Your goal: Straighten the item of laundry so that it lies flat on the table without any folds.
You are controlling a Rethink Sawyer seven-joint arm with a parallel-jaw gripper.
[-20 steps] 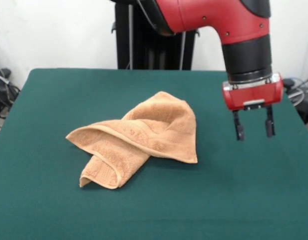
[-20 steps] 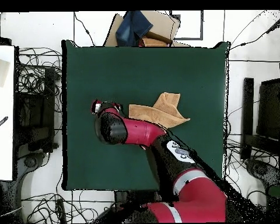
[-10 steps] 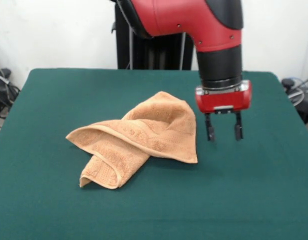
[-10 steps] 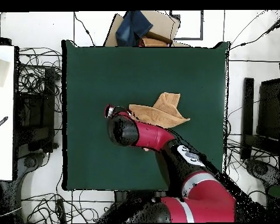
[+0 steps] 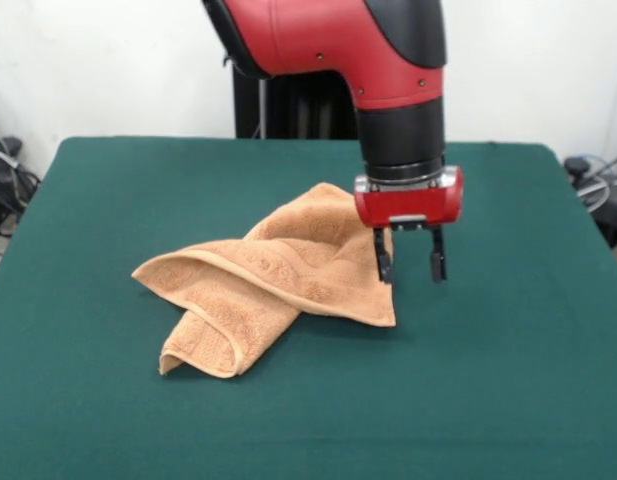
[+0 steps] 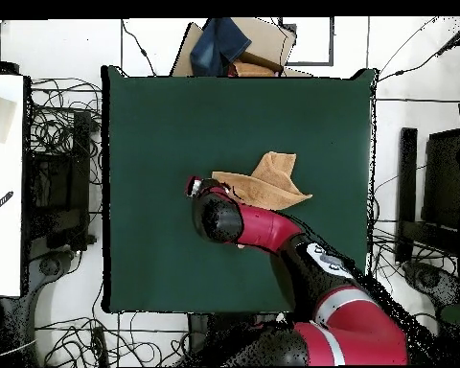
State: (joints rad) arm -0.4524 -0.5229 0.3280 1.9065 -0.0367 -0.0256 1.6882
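Note:
The item of laundry (image 5: 273,285) is a light orange-tan terry towel, crumpled and folded over itself near the middle of the dark green table (image 5: 508,380). From above, the towel (image 6: 264,184) shows as a folded wedge shape. My gripper (image 5: 409,265) hangs open just above the towel's right edge, one finger over the cloth and the other over bare table. Nothing is between the fingers. In the overhead view the arm covers the gripper and part of the towel; only the red gripper body (image 6: 193,186) peeks out at the towel's left end.
A cardboard box with blue cloth (image 6: 229,45) sits beyond the table's far edge in the overhead view. Cables lie on the floor around the table (image 6: 157,115). A white surface (image 6: 2,182) stands at the left.
My gripper has moved left in the front view, from over bare table on the right to the towel's right edge. It stays open. The towel has not moved.

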